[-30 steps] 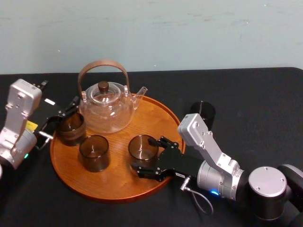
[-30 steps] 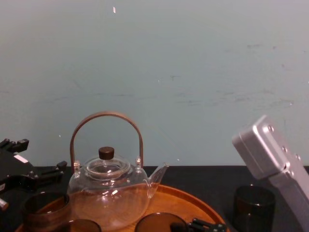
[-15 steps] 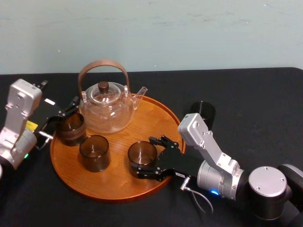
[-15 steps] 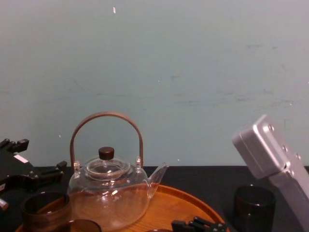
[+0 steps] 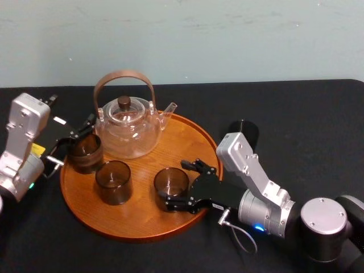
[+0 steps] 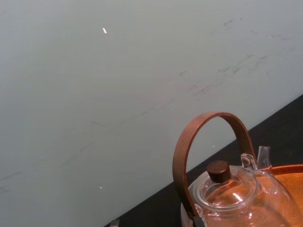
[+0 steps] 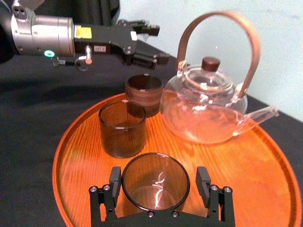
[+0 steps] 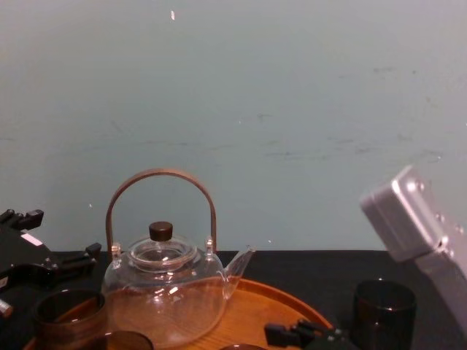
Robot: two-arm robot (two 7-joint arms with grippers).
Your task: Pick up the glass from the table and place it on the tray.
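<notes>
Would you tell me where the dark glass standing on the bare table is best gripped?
Probably grip the dark glass across its straight side wall, coming in level from the right: it stands upright, and the tray lies on its left.

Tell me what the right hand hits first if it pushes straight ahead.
The glass on the tray: it sits between the open right hand's fingers with small gaps either side, so it would likely meet the palm first.

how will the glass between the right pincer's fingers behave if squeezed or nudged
Probably rigid and breakable: the glass looks thin-walled. Likely slick, so the open right pincer straddling it could slip. Squat and wide-mouthed, upright on the tray, it should slide rather than tip.
</notes>
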